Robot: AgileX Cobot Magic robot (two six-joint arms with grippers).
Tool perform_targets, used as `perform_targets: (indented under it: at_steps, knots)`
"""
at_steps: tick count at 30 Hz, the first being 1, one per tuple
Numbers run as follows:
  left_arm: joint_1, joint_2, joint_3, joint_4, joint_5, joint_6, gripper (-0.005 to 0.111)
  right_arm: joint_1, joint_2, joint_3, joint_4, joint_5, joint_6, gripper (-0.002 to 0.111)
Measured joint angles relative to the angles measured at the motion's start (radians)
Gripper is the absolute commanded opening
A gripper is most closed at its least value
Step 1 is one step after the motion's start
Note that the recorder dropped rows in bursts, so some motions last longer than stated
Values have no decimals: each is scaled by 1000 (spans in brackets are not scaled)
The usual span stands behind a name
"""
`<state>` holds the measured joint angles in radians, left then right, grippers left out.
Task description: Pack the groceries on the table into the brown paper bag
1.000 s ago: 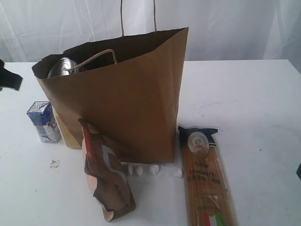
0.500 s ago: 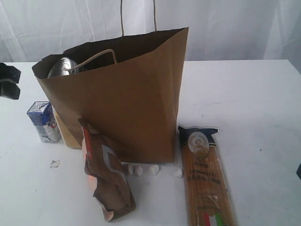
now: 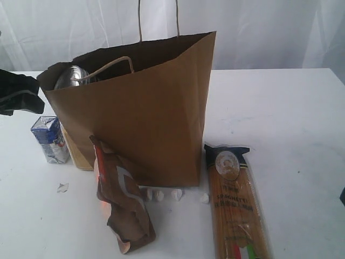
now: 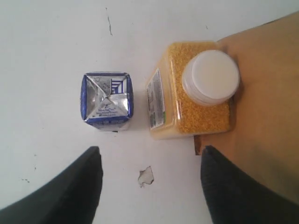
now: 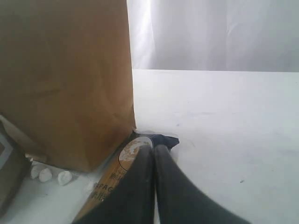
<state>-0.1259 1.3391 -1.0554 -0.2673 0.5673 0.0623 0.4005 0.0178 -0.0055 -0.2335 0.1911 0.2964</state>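
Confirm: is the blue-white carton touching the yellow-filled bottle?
Apart. Left wrist view, looking down: a strip of bare white table separates the small blue-white carton from the yellow-filled bottle.

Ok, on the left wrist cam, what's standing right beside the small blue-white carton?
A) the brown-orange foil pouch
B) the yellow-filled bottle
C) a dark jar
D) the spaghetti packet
B: the left wrist view shows the yellow-filled bottle, white cap up, just apart from the small blue-white carton, with the brown paper bag on its other side.
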Motion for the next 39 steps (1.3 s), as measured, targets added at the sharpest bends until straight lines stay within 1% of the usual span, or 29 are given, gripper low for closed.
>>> perform_targets:
  at_steps: [6, 12, 16, 27, 34, 39]
  knots:
    - [0, 41, 0, 0, -61, 53, 66, 0, 0, 0, 0, 0, 0, 0]
    - [0, 111, 0, -4, -145, 85, 77, 0, 0, 0, 0, 0, 0, 0]
    - [0, 153, -2, -4, -171, 89, 78, 0, 0, 0, 0, 0, 0, 0]
    - [0, 101, -2, -2, -183, 94, 78, 0, 0, 0, 0, 0, 0, 0]
    - [0, 63, -2, -2, -138, 94, 78, 0, 0, 0, 0, 0, 0, 0]
    - [0, 29, -2, -2, -137, 86, 78, 0, 0, 0, 0, 0, 0, 0]
